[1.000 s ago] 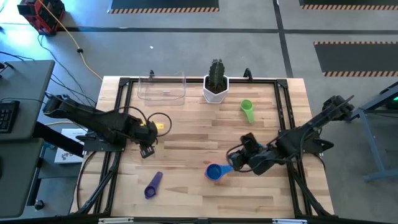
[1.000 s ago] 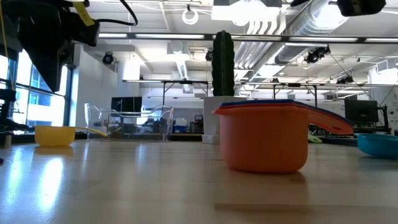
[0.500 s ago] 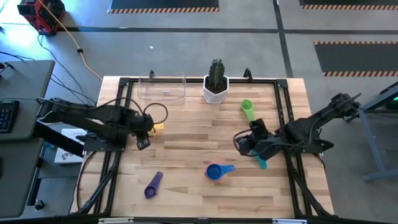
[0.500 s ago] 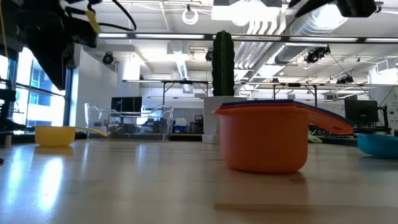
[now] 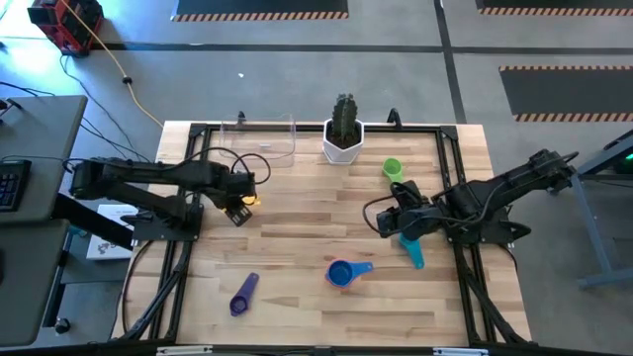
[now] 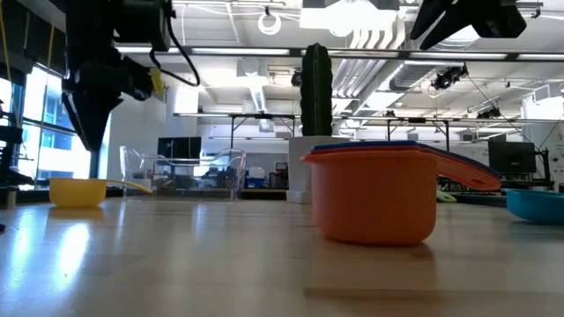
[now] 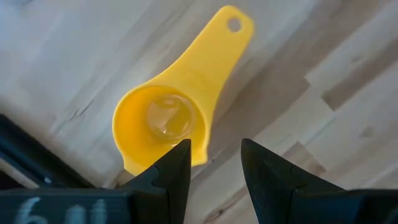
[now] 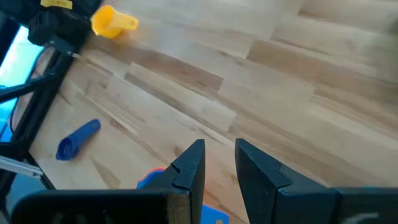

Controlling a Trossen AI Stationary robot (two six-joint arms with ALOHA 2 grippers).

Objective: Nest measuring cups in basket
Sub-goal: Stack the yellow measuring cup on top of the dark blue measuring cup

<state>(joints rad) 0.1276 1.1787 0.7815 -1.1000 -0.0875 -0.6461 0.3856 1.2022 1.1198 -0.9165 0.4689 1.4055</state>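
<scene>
A yellow measuring cup [image 7: 163, 119] lies upright on the wood near the table's left edge [image 5: 251, 199]. My left gripper [image 7: 215, 150] hangs open just above it, pointing down, clear of it [image 6: 88, 132]. An orange cup with a blue cup nested in it [image 5: 341, 273] sits mid-table near the front [image 6: 379, 201]. Green [image 5: 393, 170], teal [image 5: 411, 253] and purple [image 5: 243, 294] cups lie apart. The clear basket [image 5: 259, 138] stands at the far edge. My right gripper [image 5: 382, 220] hovers open right of centre, with nothing between its fingers [image 8: 217, 160].
A white pot with a green cactus [image 5: 343, 133] stands at the far edge, right of the basket. A black frame [image 5: 188, 178] runs along the table's sides. Bare wood lies between the two grippers.
My left gripper has swung toward the table's far edge and a little down, ending over the yellow cup. My right gripper has drawn back from the blue and orange stack toward the far edge, which uncovers the teal cup. No cup has moved.
</scene>
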